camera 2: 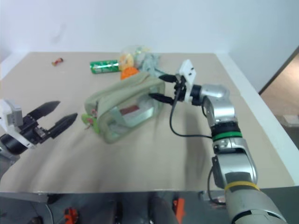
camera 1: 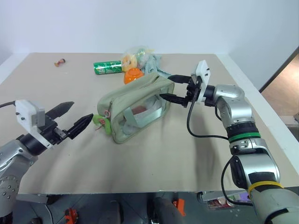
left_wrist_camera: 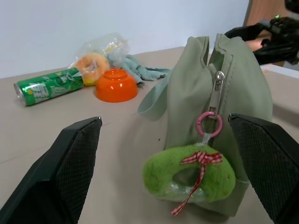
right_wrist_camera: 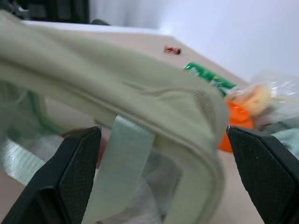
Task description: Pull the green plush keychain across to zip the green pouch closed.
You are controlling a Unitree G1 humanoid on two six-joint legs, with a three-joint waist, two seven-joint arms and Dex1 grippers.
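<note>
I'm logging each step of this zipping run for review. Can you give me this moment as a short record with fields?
pouch: green pouch on the table, clear window toward the robot
keychain: green plush keychain hangs from the zipper pull at the pouch's left end
left gripper: left gripper open, just short of the keychain, not touching
right gripper: right gripper open, at the pouch's right end, nothing held
behind the pouch: orange bowl, green can, bagged items
</note>
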